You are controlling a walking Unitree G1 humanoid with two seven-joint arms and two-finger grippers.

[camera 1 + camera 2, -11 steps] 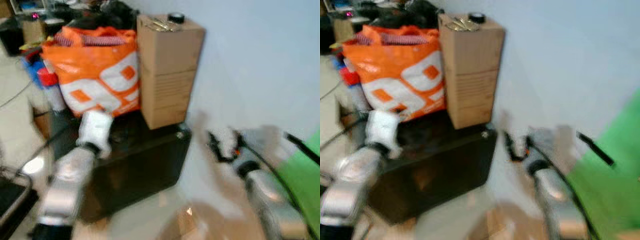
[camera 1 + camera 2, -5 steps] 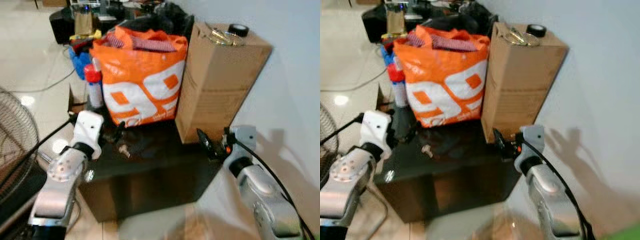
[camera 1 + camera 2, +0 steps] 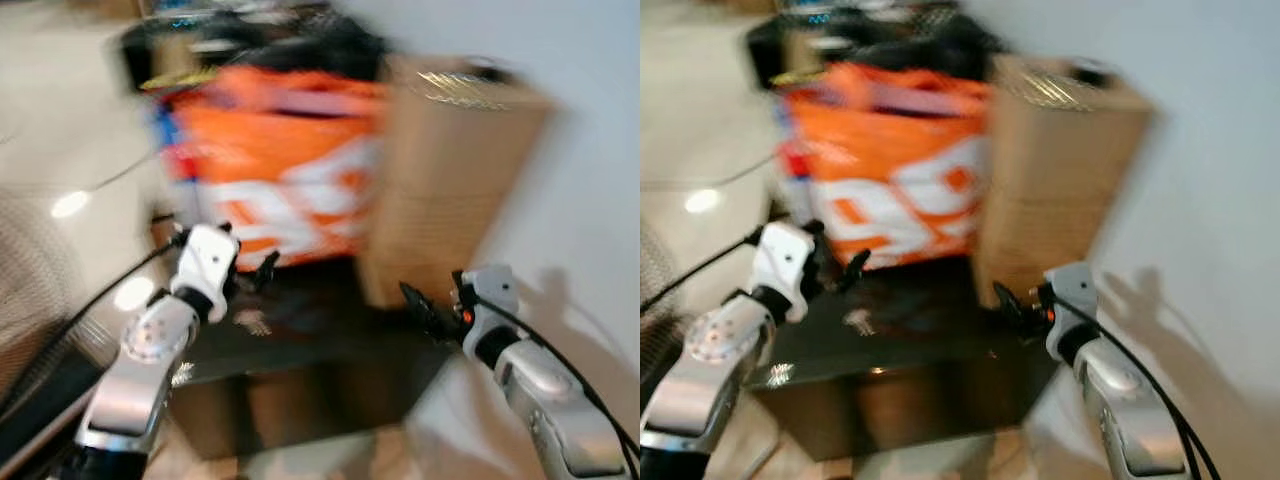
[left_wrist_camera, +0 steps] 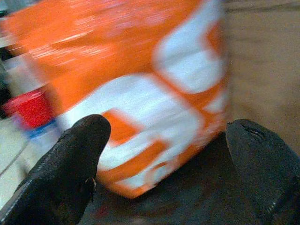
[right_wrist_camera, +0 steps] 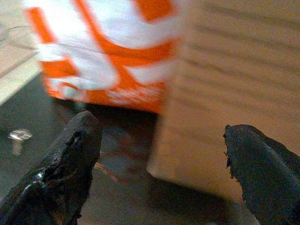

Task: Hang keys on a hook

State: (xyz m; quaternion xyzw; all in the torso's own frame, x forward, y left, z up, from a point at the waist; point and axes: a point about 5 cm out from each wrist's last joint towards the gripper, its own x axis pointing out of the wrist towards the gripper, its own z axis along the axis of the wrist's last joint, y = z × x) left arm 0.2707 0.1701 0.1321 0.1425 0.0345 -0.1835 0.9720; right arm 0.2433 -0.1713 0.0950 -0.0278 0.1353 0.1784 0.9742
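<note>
Keys first: where are they?

Best guess is the pale glinting streak point(image 3: 455, 85) on top of the cardboard box point(image 3: 450, 190), against the wall point(image 3: 590, 150). The head views are too blurred to be sure. A small shiny thing point(image 3: 250, 322) also lies on the dark surface point(image 3: 330, 345) in front of the orange bag point(image 3: 290, 170), and I cannot tell what it is.

So which step is this?

I judge it the approach, before any pickup. The left tool point(image 3: 258, 272) hovers over the surface just in front of the bag. The right tool point(image 3: 420, 305) hangs low beside the foot of the box. Both are well below the box top.

And the fingers?

Each wrist view shows two black fingers point(image 4: 70, 159) spread wide with nothing between them, so both tools are empty.

What does the next move call for?

Probably steadying the view, then raising one tool, likely the right, up to the box top and closing on the keys. I cannot tell where the hook is, so it has to be found as well.

Do the wrist views add anything?

The left one brings the bag's white pattern close, with a red thing point(image 4: 30, 105) beside it. The right one catches the box's lower corner meeting the surface, and the shiny thing point(image 5: 19, 135) lying there. The head views give the box top.
</note>
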